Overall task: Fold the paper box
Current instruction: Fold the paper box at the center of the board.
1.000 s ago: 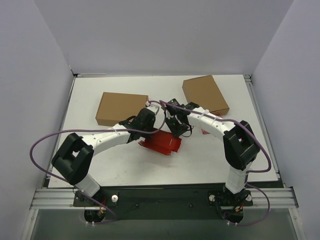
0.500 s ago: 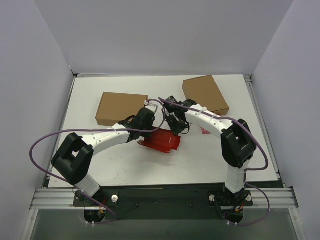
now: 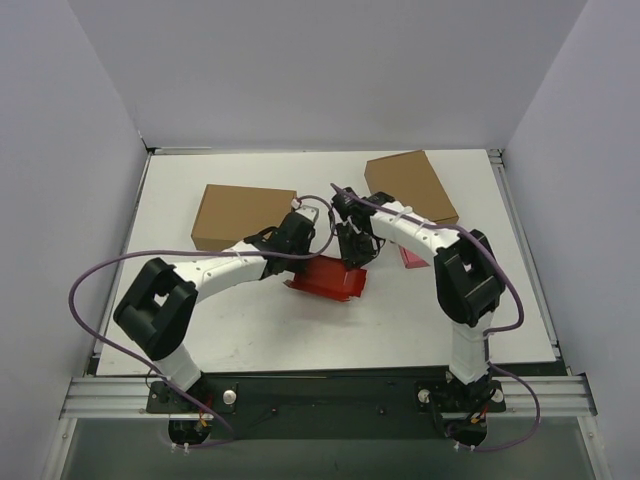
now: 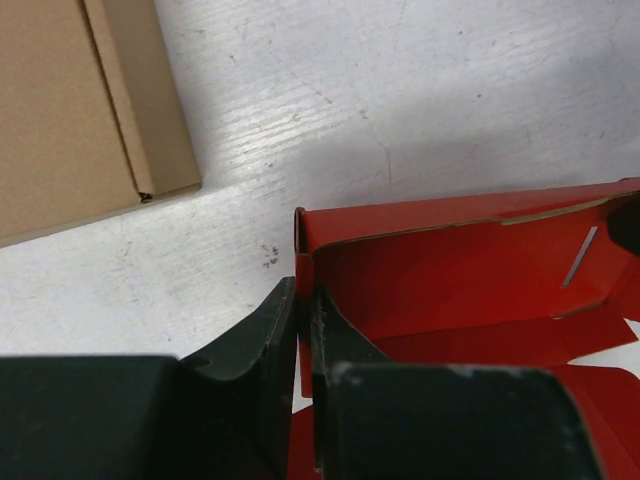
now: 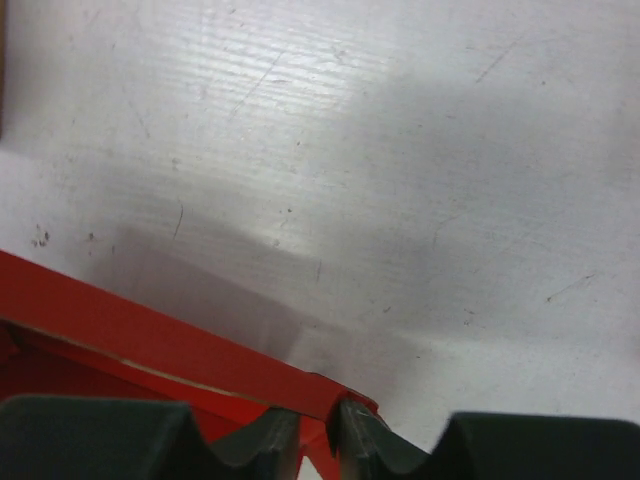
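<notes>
The red paper box (image 3: 328,279) lies partly formed on the white table, between the two arms. My left gripper (image 3: 305,253) is shut on its left wall; in the left wrist view the fingers (image 4: 300,345) pinch the thin red wall (image 4: 300,250), with the open red inside (image 4: 450,270) to the right. My right gripper (image 3: 352,258) is shut on the box's far right corner; in the right wrist view the jaws (image 5: 315,430) clamp the folded red edge (image 5: 180,340).
A brown cardboard box (image 3: 243,215) lies at the back left, close to my left wrist, and shows in the left wrist view (image 4: 70,110). Another brown box (image 3: 410,188) lies at the back right. A small pink-red piece (image 3: 412,256) lies right of my right gripper.
Both grippers and the red box have shifted slightly to the right and toward the back. The right arm has drawn in closer over the box.
</notes>
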`<state>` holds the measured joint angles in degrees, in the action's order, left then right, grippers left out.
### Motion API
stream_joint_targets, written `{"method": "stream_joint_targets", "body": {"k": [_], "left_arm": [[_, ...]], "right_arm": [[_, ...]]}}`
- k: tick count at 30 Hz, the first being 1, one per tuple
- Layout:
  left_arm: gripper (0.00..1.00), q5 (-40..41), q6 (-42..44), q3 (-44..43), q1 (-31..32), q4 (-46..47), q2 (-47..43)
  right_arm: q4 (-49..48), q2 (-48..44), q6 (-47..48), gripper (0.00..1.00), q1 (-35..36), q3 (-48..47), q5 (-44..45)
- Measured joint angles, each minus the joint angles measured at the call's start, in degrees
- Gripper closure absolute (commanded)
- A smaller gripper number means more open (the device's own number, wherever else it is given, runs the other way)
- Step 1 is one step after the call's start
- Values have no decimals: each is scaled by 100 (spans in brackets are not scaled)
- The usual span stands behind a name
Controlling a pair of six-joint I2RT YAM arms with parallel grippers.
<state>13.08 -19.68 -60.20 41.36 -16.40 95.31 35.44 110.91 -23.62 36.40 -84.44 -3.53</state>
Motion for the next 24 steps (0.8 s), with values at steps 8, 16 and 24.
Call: {"method": "stream_joint_targets", "body": {"k": [8,16,24], "left_arm": [[97,-511,-87,-199,-254,-26,306],[97,-964,63,-210,-365,7,341],[98,-1178,243,-210,-367,28,339]], "right_arm": [[-278,-492,-188,48,-142,457,-389],[-361,-2337,28,51,-782,1255,-748],[-483,-1967,640,69,-909,1224,-800]]}}
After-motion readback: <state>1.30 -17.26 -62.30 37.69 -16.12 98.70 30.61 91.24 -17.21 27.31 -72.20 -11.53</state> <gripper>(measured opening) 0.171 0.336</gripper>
